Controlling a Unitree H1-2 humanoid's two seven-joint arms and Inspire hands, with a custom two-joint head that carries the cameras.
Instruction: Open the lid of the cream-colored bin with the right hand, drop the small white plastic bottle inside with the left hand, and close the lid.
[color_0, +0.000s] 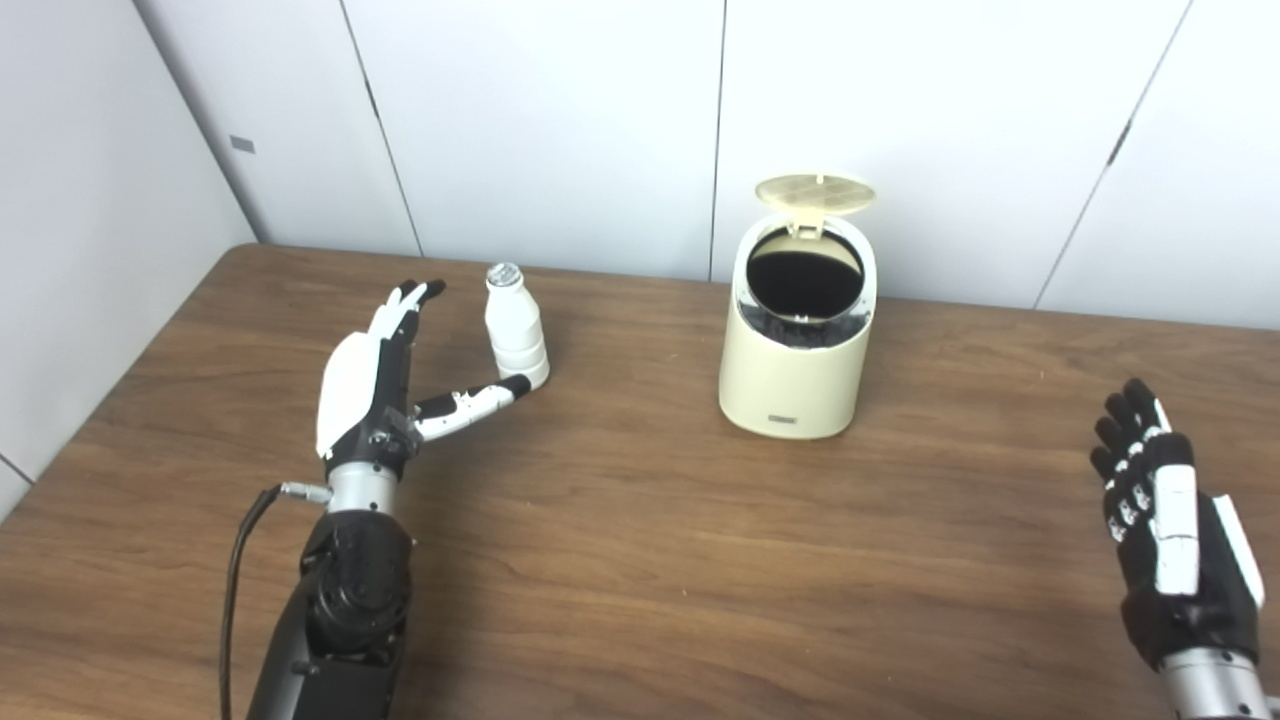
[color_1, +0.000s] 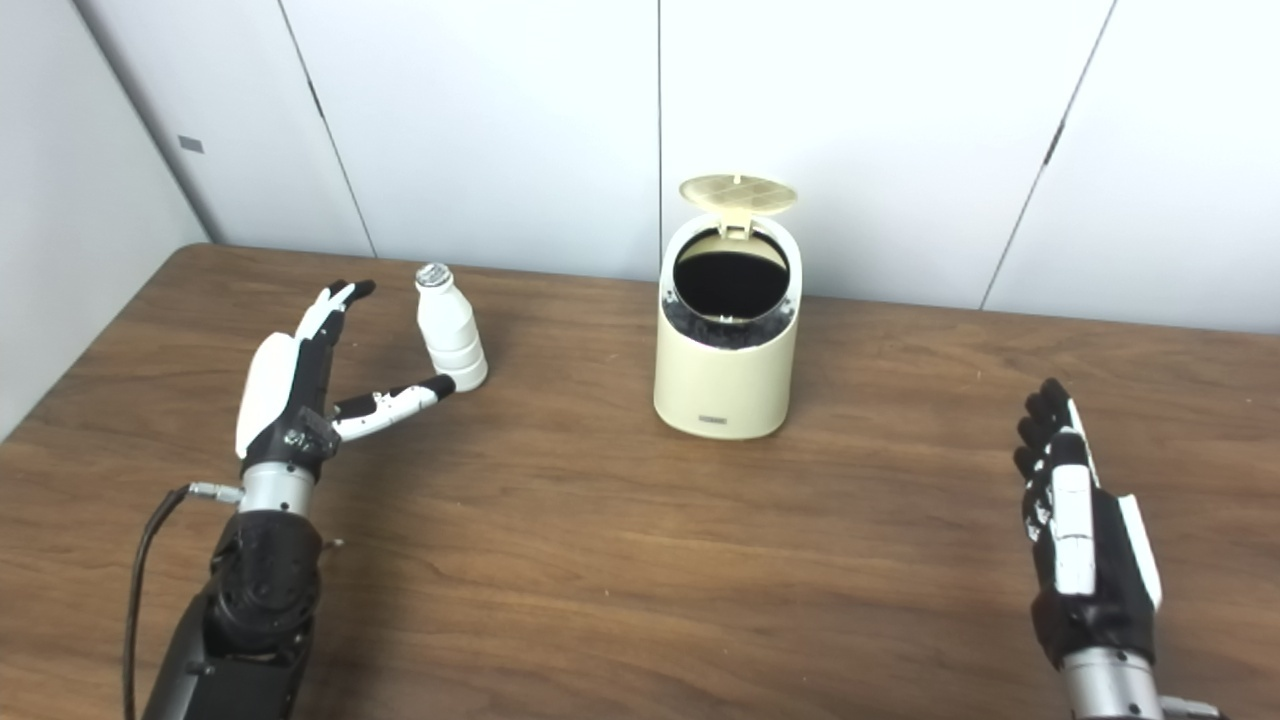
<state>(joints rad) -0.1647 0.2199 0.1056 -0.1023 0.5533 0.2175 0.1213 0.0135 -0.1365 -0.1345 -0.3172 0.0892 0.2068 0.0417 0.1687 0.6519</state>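
Observation:
The cream-colored bin (color_0: 797, 360) stands mid-table with its round lid (color_0: 815, 193) tipped up at the back, showing a dark inside. A small white plastic bottle (color_0: 515, 328) stands upright to the bin's left. My left hand (color_0: 385, 375) is open just left of the bottle, fingers stretched toward the wall, thumb tip reaching the bottle's base. Whether the thumb touches it I cannot tell. My right hand (color_0: 1165, 515) is open far to the right near the front edge, palm side on, holding nothing.
The wooden table (color_0: 640, 560) runs up to white wall panels behind the bin. A black cable (color_0: 245, 530) loops from my left wrist. Bare wood lies between the bottle and the bin and in front of both.

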